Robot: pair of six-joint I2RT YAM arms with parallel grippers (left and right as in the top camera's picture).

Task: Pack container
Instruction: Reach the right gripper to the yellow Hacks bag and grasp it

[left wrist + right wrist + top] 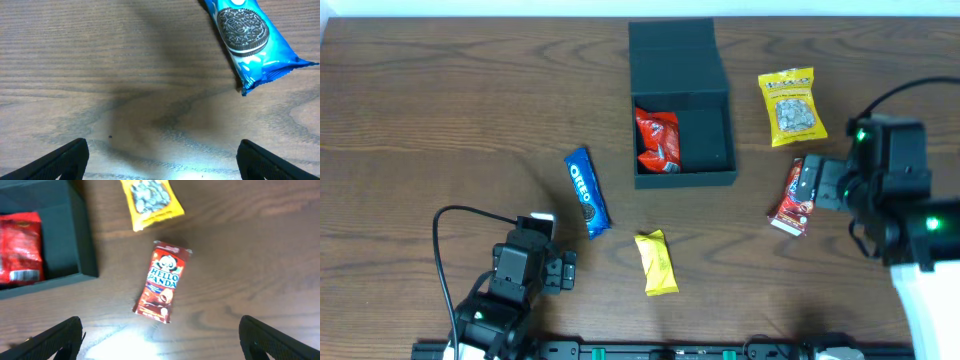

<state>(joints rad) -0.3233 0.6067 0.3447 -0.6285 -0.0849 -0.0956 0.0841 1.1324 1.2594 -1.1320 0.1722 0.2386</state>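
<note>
Overhead, container [685, 180] lengthwise near-far, lid [676, 55] far.

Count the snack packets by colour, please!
Red: 2 (red packet in the container, Hello Panda packet)
Yellow: 2 (seed packet, small yellow packet)
Blue: 1 (Oreo packet)
Total: 5

We find one packet [657, 140] in the box [685, 180], cookies [586, 192] left of it, a bar [656, 263] in front, seeds [792, 105] and biscuits [162, 282] to its right.
</note>
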